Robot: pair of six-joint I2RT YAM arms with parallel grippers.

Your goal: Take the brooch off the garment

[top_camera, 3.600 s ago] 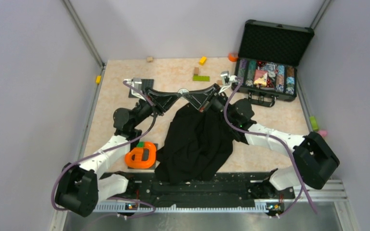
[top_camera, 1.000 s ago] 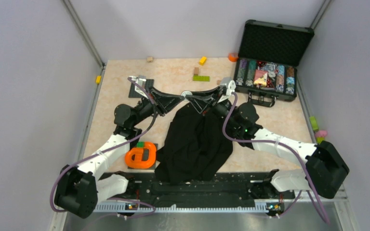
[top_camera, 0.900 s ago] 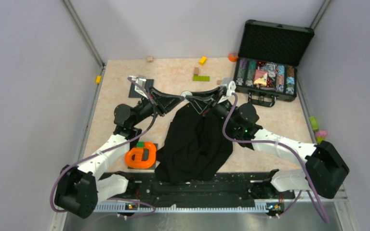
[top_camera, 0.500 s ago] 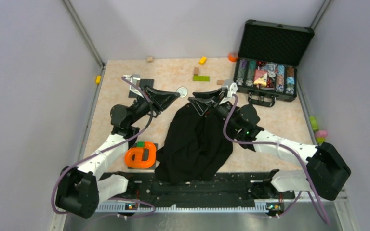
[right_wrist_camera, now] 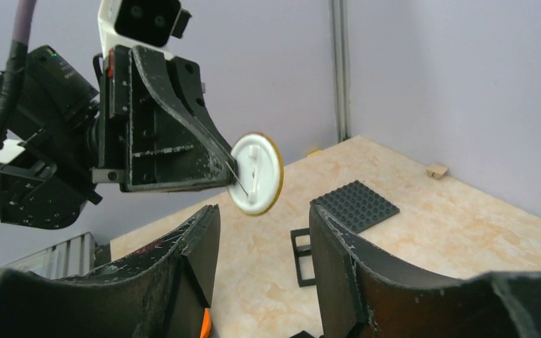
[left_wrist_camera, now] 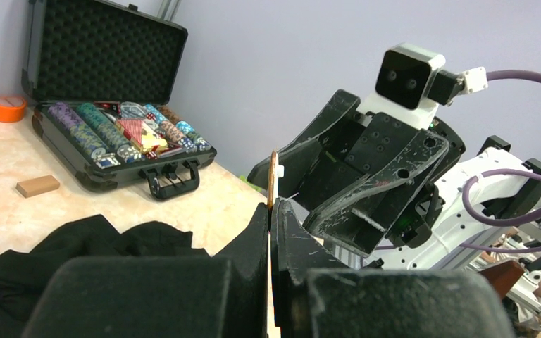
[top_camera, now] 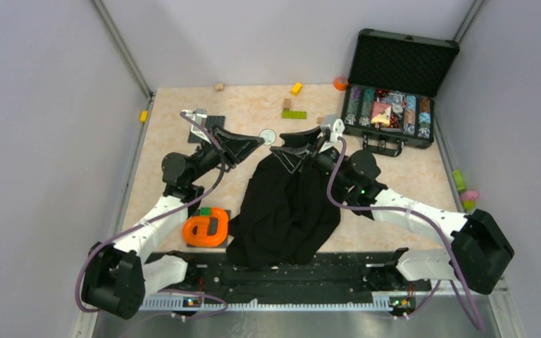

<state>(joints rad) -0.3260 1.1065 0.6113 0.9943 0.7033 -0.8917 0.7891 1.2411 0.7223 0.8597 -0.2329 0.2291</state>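
Top view: the brooch [top_camera: 268,134] is held off the bench [top_camera: 246,105], midway between its left and right edges and nearer the far edge. The left gripper [top_camera: 257,139] is clenched on it, reaching in from the left. The garment [top_camera: 289,204], a crumpled black cloth, lies from the bench centre down to the near edge. Its far hem is just beside the brooch but apart from it. The right gripper [top_camera: 290,151] hangs over that hem, just right of the brooch, with its fingers spread and nothing between them.

Right wrist view: the brooch [right_wrist_camera: 256,174] shows as a round white disc with a thin yellowish rim. A raised bar runs down its middle, and a fine dark pin slants across its face. One edge is pinched by the left gripper's black fingers. The right gripper [right_wrist_camera: 264,211] frames it from below, jaws parted.

Left wrist view: the brooch [left_wrist_camera: 272,179] appears edge-on as a thin upright sliver with a coppery edge, standing up from the closed tips of the left gripper [left_wrist_camera: 270,211]. The garment [left_wrist_camera: 77,243] lies below to the left.

An open black case [top_camera: 394,105] of coloured chips sits at the far right corner. An orange object [top_camera: 206,227] lies left of the garment, toward the near edge.
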